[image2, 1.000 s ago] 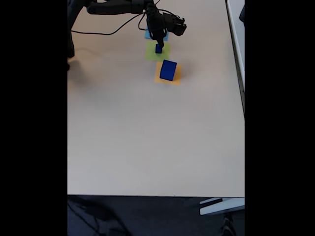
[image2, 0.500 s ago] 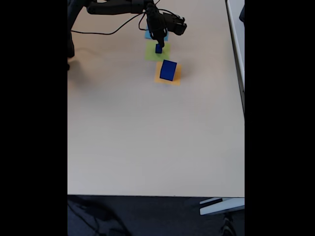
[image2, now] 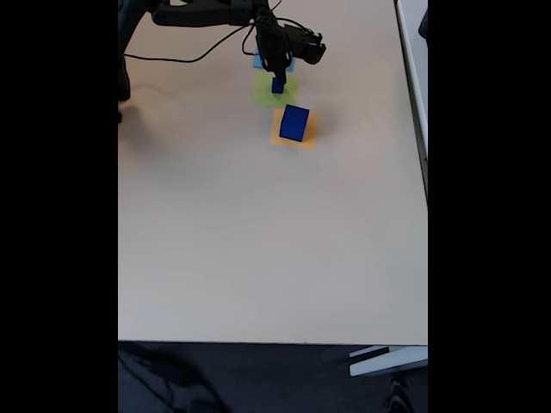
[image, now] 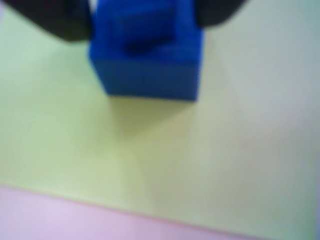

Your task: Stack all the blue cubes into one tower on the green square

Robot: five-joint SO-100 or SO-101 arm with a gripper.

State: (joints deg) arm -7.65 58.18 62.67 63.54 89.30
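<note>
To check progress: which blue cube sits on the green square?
The smaller cube under the pincer; the larger cube sits on the orange square.

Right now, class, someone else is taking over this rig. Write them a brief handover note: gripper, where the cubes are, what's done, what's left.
Gripper: at the small blue cube on the green square; grip state unclear, the wrist view is blurred.
Large blue cube: on the orange square, in front of the green one.
Done: an even smaller blue cube is on top of the small one.
Left: finish the tower on the green square; the large cube probably belongs underneath.
</note>
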